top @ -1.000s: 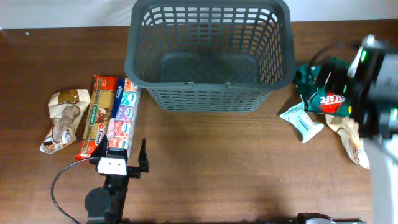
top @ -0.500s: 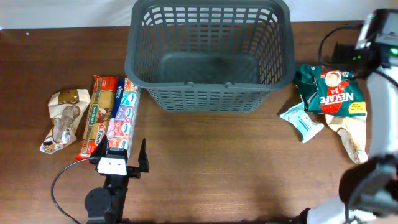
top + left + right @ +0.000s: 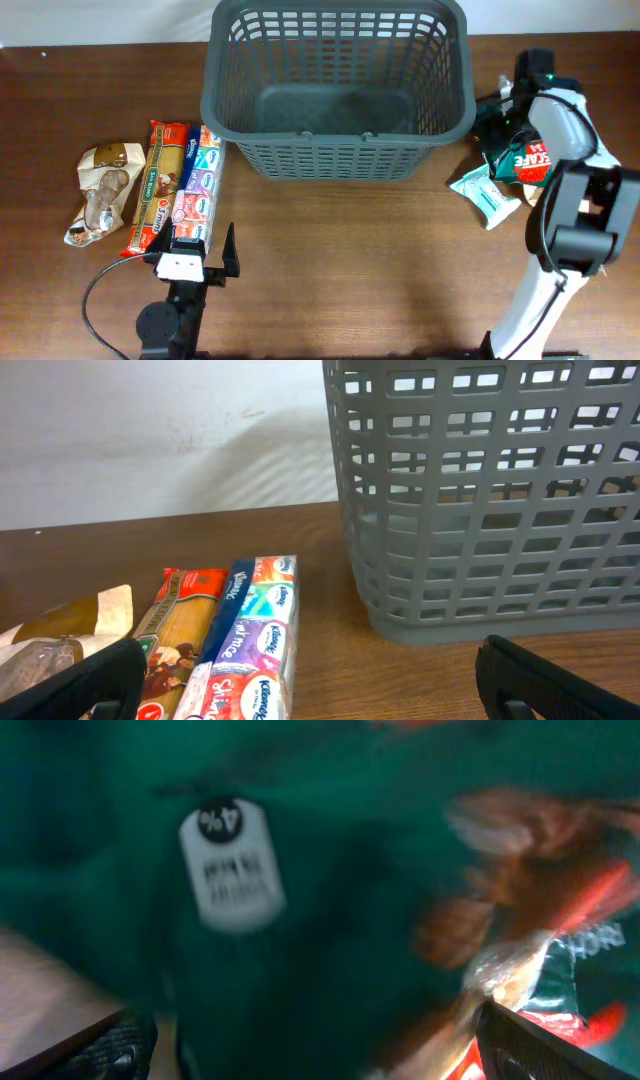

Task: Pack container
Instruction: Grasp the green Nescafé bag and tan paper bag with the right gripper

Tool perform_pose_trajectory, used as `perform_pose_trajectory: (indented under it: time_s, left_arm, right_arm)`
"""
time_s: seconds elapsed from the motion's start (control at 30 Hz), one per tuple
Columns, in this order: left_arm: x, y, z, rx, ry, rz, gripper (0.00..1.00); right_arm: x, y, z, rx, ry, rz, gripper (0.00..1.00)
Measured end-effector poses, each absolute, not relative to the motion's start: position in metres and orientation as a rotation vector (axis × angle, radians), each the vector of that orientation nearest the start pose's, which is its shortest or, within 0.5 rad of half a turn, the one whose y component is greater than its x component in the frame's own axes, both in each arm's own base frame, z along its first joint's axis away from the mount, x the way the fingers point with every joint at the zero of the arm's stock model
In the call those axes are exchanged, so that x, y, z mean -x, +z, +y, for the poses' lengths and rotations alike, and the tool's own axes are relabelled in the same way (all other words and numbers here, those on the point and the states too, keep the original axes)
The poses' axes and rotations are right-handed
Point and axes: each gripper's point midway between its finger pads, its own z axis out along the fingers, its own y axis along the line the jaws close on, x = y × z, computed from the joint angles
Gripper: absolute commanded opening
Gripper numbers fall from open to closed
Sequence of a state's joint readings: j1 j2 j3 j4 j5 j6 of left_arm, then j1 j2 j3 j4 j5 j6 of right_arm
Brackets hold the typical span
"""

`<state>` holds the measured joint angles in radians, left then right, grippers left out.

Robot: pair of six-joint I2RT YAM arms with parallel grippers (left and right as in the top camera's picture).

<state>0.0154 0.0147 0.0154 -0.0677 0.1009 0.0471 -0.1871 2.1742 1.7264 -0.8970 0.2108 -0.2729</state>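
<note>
The container (image 3: 335,160) sits empty at the back middle of the counter (image 3: 330,260). Within the last second the right pincer (image 3: 310,1030) has swung down over the green coffee packet (image 3: 527,160) just beside it, fingers apart. A first pick looks close. Its wrist view is a green blur, so I can't tell whether it touches. The left pincer (image 3: 310,655) hangs spread.

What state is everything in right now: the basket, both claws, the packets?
container, upright, empty
left gripper, open, holding nothing
right gripper, open, close over the Nescafe packet
Nescafe packet, on the table, unpacked
Kleenex pack, flat beside spaghetti packet, unpacked
</note>
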Motion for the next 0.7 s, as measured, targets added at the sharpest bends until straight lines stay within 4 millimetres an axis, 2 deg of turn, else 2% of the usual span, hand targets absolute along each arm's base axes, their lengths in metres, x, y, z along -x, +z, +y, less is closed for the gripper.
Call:
perform_pose_trajectory:
  time_s: [0.03, 0.13, 0.17, 0.23, 0.27, 0.3, 0.33, 0.5, 0.7]
  left_arm:
    - [-0.246, 0.161, -0.014, -0.103, -0.035, 1.634, 0.99]
    - [-0.246, 0.161, -0.014, -0.103, -0.035, 1.634, 0.99]
    - [-0.246, 0.161, -0.014, -0.103, -0.035, 1.634, 0.99]
    - [-0.246, 0.161, -0.014, -0.103, -0.035, 1.634, 0.99]
    - [-0.246, 0.161, -0.014, -0.103, -0.035, 1.634, 0.99]
    - [-0.246, 0.161, -0.014, -0.103, -0.035, 1.634, 0.99]
    - [-0.246, 0.161, -0.014, -0.103, -0.035, 1.634, 0.99]
    - [-0.246, 0.161, -0.014, -0.103, -0.035, 1.634, 0.99]
    - [-0.246, 0.161, -0.014, -0.103, -0.035, 1.634, 0.99]
  right_arm:
    - [-0.456, 0.035, -0.124, 0.093, -0.385, 2.958, 0.99]
    - [-0.456, 0.032, -0.126, 0.092, -0.402, 2.962, 0.97]
    - [-0.457, 0.032, -0.126, 0.087, -0.402, 2.961, 0.89]
    - [-0.458, 0.030, -0.129, 0.066, -0.425, 2.960, 0.40]
    - [-0.458, 0.029, -0.131, 0.057, -0.444, 2.960, 0.22]
    - [-0.459, 0.030, -0.134, 0.041, -0.459, 2.957, 0.08]
    - [-0.460, 0.031, -0.136, 0.009, -0.458, 2.951, 0.04]
    - [-0.464, 0.033, -0.137, -0.190, -0.445, 2.912, 0.04]
    - [-0.451, 0.045, -0.136, -0.300, -0.427, 2.965, 0.04]
